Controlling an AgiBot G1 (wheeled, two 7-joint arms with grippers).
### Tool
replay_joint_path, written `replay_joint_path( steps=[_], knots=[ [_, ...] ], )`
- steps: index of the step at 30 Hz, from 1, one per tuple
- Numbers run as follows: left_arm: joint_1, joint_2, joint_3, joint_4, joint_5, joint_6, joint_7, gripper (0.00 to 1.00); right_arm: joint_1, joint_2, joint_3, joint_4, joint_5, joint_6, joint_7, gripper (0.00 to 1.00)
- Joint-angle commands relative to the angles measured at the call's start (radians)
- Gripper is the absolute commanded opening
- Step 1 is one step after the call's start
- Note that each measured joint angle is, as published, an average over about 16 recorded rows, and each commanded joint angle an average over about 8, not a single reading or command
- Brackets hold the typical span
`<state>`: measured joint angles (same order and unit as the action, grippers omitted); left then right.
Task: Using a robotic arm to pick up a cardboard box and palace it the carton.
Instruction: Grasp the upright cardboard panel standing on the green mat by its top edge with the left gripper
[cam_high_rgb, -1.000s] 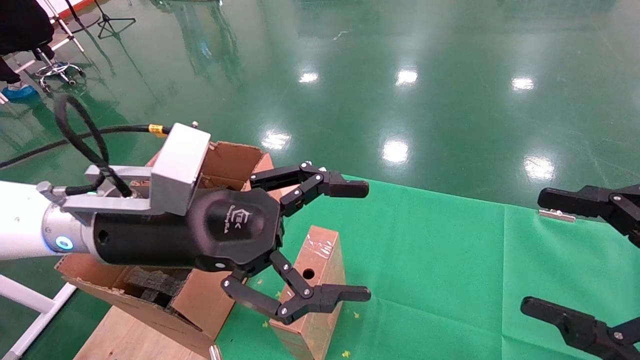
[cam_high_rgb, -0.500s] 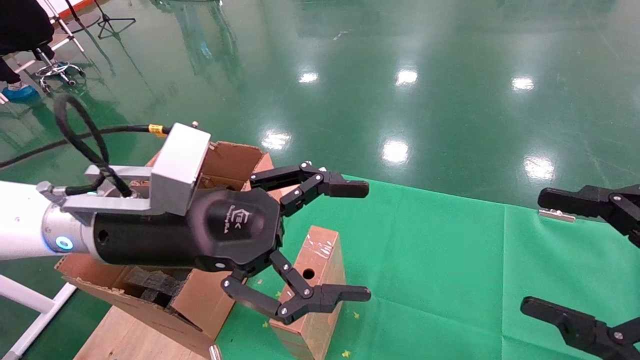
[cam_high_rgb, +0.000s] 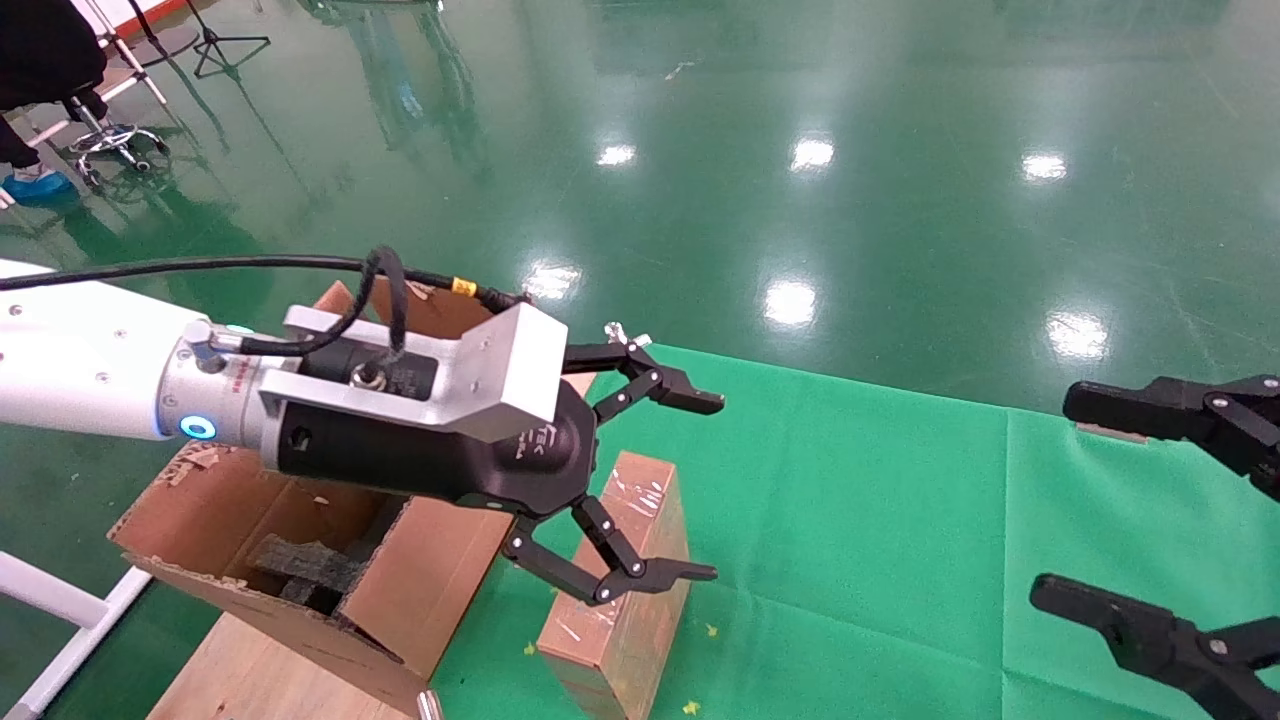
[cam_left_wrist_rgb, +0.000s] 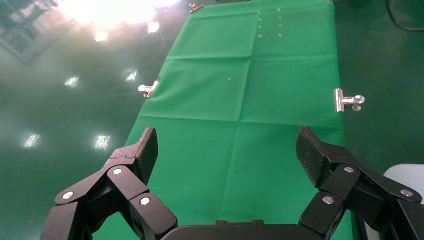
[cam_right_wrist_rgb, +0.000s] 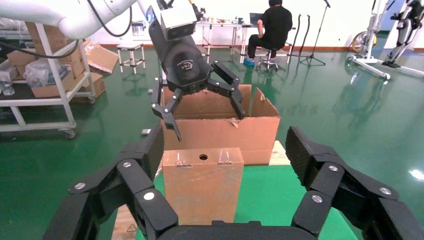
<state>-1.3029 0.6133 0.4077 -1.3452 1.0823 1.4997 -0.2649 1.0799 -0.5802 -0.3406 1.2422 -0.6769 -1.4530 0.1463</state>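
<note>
Jaws: left gripper (cam_high_rgb: 705, 487) spread, empty, right gripper (cam_high_rgb: 1065, 505) spread, idle | cardboard box (cam_high_rgb: 622, 590) upright, likely light, stiff, tape slick | you'd pinch its broad faces.

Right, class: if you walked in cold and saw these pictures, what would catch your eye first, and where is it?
First, the left gripper on its white arm, fingers spread wide, hanging above the cardboard box that stands upright on the green cloth. Just left of the box sits the carton with ragged flaps and dark foam inside. The right gripper waits open at the right edge.
</note>
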Motion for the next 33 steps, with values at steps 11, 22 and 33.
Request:
replay_joint_path(
  steps=[11,22,33],
  knots=[
    [-0.146,0.017,0.081,0.008,0.201,0.010,-0.161,1.00,0.000,0.000,0.000,0.000,0.000,0.000,0.000,0.00],
    [-0.433,0.145,0.326,0.062,0.477,0.089,-0.738,1.00,0.000,0.000,0.000,0.000,0.000,0.000,0.000,0.00],
    [-0.643,0.209,0.677,0.105,0.413,0.101,-1.057,1.00,0.000,0.000,0.000,0.000,0.000,0.000,0.000,0.00]
  ],
)
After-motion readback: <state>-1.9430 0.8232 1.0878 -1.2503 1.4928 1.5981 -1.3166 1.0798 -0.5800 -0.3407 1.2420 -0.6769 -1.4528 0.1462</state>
